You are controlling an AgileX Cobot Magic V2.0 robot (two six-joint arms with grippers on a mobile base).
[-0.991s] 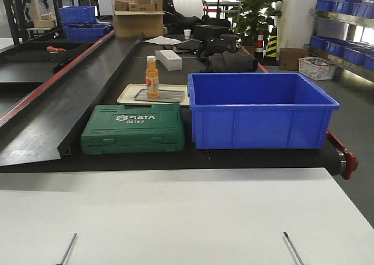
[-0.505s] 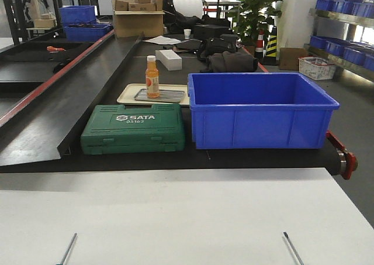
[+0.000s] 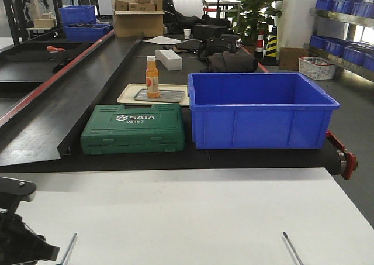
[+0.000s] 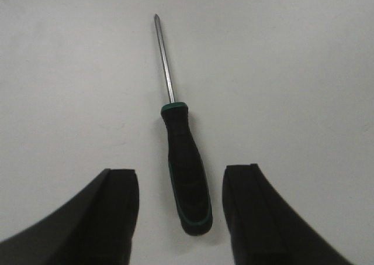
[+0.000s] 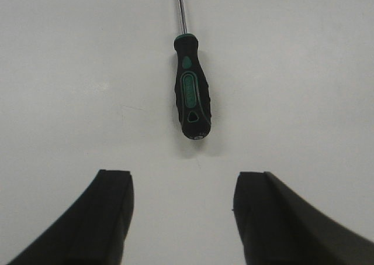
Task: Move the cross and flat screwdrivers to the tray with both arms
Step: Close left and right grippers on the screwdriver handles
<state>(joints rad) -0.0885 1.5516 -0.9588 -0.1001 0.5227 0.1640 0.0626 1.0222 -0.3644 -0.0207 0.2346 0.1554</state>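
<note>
Two screwdrivers lie on the white table. In the left wrist view, one screwdriver (image 4: 186,171) points away, and its black, green-trimmed handle end lies between the fingers of my open left gripper (image 4: 181,171), untouched. My right gripper (image 5: 182,174) is open too, and its screwdriver (image 5: 190,95) lies just ahead of the fingertips with a gap of bare table between. In the front view only the two steel shafts show, left shaft (image 3: 68,248) and right shaft (image 3: 293,248), with my left arm (image 3: 20,236) at the lower left corner. The tray is on the conveyor beyond the table.
Beyond the white table (image 3: 187,212) runs a black conveyor. On it stand a green SATA tool case (image 3: 134,128), a deep blue bin (image 3: 260,110), and a cream platter (image 3: 130,94) holding a small grey tray and an orange bottle (image 3: 152,76).
My left arm has come into the front view at the lower left corner, where it was absent before. Both screwdriver shafts lie where they were.
</note>
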